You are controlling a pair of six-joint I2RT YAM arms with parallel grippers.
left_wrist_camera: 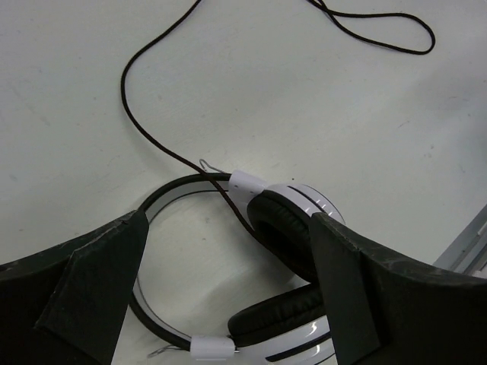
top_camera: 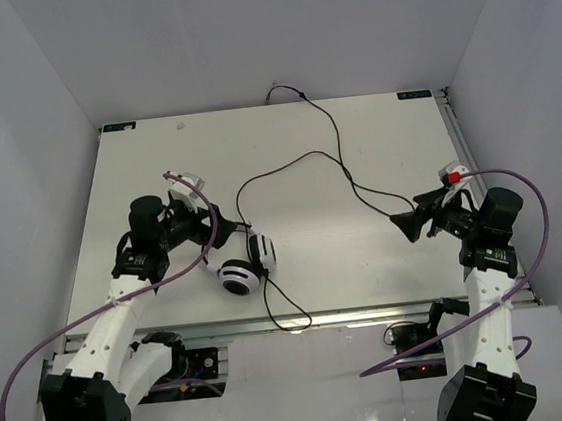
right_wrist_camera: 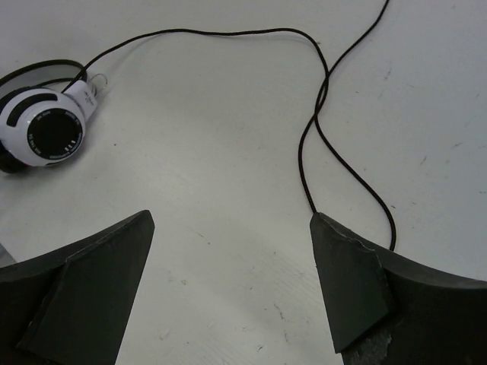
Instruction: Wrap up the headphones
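White table (top_camera: 156,173), pale grey walls (top_camera: 21,127)

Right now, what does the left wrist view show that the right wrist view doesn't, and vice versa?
Left wrist only: both black cushions of the white over-ear headphones, the thin black cord crossing their headband, seen between the open left end effector's fingers. Right wrist only: one earcup's round white outer face, and two cord strands crossing ahead of the open right end effector. Both: the headphones, their cord, the white table.

Left gripper (left_wrist_camera: 228,243) and right gripper (right_wrist_camera: 232,243) both spread wide.
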